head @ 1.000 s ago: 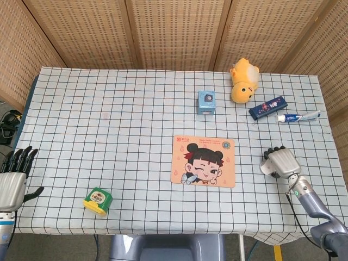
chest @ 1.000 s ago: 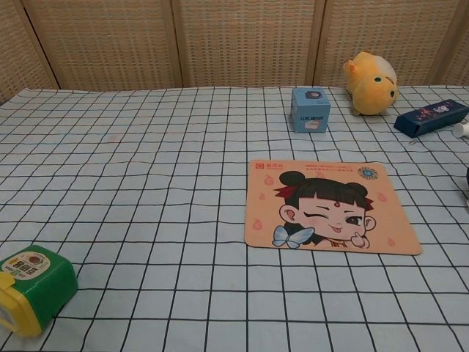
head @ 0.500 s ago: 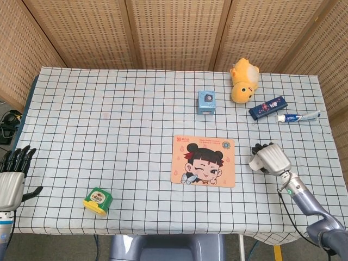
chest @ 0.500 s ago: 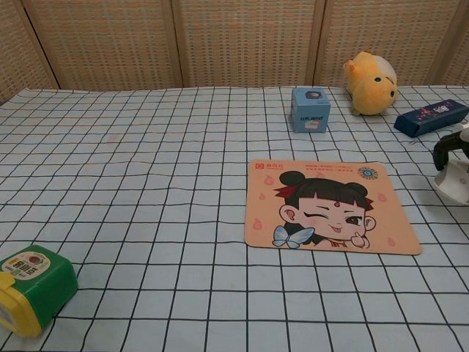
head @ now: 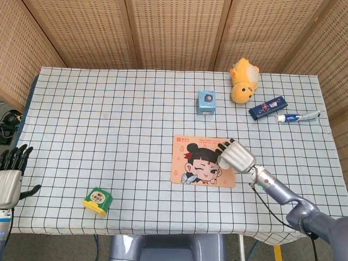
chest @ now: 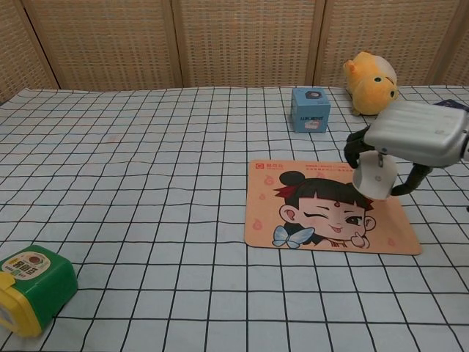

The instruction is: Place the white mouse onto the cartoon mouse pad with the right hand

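Observation:
The cartoon mouse pad [head: 196,162] [chest: 308,213], peach with a winking girl's face, lies flat at the middle of the checked table. My right hand [head: 235,156] [chest: 418,132] hovers above the pad's right part and grips the white mouse [chest: 374,175] from above, fingers curled round it. The chest view shows the mouse hanging under the palm, clear of the pad; in the head view the hand covers it. My left hand [head: 10,173] rests off the table's left edge with fingers spread and nothing in them.
A small blue box [head: 206,101] [chest: 311,108] stands behind the pad. A yellow plush toy [head: 243,80] [chest: 371,82], a dark blue pack [head: 267,107] and a toothpaste tube [head: 296,116] lie at the back right. A green-and-yellow container [head: 98,200] [chest: 29,287] sits front left.
My right hand has carried the white mouse leftward from the table's right side to above the pad's right part. The left hand has drifted slightly.

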Controlling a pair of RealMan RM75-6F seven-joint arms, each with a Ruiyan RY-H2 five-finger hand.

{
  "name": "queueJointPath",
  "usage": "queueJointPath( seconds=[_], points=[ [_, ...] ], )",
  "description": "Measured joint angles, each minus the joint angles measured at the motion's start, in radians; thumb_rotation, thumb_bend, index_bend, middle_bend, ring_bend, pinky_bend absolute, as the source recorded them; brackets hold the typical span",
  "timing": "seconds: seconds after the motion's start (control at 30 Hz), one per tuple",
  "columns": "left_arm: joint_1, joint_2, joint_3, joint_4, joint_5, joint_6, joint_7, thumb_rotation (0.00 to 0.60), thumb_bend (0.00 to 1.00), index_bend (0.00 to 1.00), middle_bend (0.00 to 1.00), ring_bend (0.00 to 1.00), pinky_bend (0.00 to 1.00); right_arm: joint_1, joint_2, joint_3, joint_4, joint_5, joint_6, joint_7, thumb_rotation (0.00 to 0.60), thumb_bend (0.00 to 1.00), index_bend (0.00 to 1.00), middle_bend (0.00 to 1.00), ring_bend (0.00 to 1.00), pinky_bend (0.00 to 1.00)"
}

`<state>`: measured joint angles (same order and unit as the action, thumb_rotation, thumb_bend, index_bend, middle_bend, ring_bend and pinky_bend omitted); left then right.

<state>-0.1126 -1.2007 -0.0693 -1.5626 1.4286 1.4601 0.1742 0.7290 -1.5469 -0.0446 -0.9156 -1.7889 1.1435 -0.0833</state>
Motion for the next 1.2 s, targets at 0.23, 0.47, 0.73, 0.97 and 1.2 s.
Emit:
queueJointPath(
  seconds=[0.23, 0.47, 0.73, 0.97, 1.2],
  points=[
    [-0.004, 0.002, -0.008, 0.014, -0.023, -0.016, -0.025, 0.6, 0.0, 0.0, 0.0, 0.0, 0.0, 0.098, -0.036, 0.012, -0.055, -0.018, -0.11, -0.074, 0.6, 0.24, 0.82, 0.64, 0.58, 0.63],
    [-0.008, 0.004, -0.013, 0.026, -0.043, -0.034, -0.042, 0.6, 0.0, 0.0, 0.0, 0.0, 0.0, 0.146, -0.07, 0.002, -0.04, -0.025, -0.176, -0.104, 0.6, 0.24, 0.82, 0.64, 0.58, 0.63],
    [-0.01, 0.002, -0.015, 0.029, -0.049, -0.038, -0.044, 0.6, 0.0, 0.0, 0.0, 0.0, 0.0, 0.155, -0.093, -0.014, 0.002, -0.022, -0.186, -0.102, 0.6, 0.22, 0.75, 0.55, 0.5, 0.5],
    [-0.012, 0.001, -0.015, 0.028, -0.049, -0.038, -0.04, 0.6, 0.0, 0.0, 0.0, 0.0, 0.0, 0.152, -0.098, -0.016, 0.014, -0.014, -0.174, -0.116, 0.6, 0.17, 0.43, 0.21, 0.17, 0.07],
    [-0.008, 0.005, -0.013, 0.021, -0.044, -0.026, -0.042, 0.6, 0.0, 0.0, 0.0, 0.0, 0.0, 0.14, -0.092, -0.012, -0.009, -0.011, -0.141, -0.193, 0.6, 0.15, 0.26, 0.1, 0.11, 0.02]
  ],
)
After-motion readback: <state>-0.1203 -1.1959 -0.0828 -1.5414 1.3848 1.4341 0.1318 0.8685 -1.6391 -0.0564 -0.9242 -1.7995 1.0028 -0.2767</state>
